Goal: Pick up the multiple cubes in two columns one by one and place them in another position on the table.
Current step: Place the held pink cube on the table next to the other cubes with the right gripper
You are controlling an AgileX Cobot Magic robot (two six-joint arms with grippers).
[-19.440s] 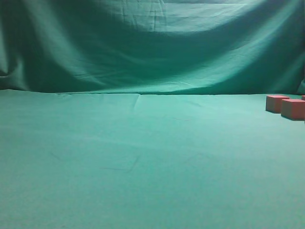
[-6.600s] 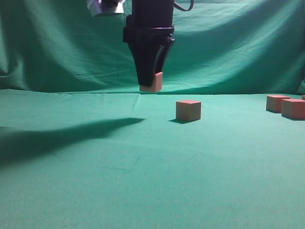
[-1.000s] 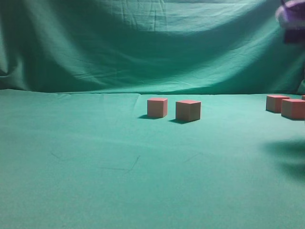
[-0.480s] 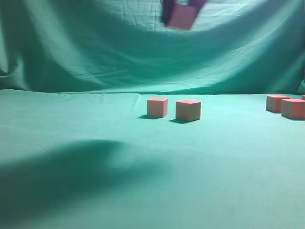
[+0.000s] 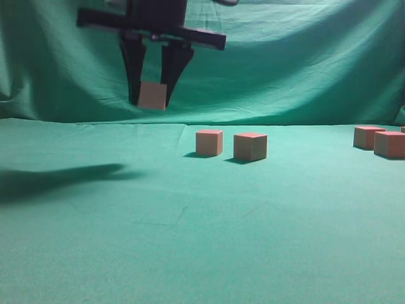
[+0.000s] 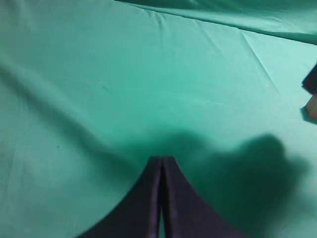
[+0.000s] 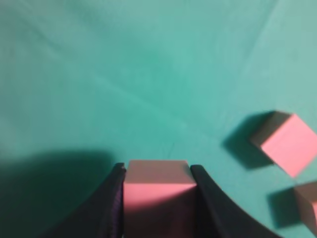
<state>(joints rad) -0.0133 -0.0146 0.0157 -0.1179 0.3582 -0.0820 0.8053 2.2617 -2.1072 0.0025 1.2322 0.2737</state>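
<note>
Gripping a cube (image 5: 152,95), the right gripper (image 5: 152,98) hangs above the table (image 5: 190,240)

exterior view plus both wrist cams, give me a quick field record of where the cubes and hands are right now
held cube: gripped by right hand, above table
placed cubes: two side by side mid-table, apart
source cubes: three showing at right edge
left hand: shut, holding nothing, over bare cloth

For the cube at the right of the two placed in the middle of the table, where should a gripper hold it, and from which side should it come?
Probably from above, closing on two opposite upright faces of the right middle cube. It sits flat with its top free. A gap to the left middle cube shows, though its width is hard to judge.
</note>
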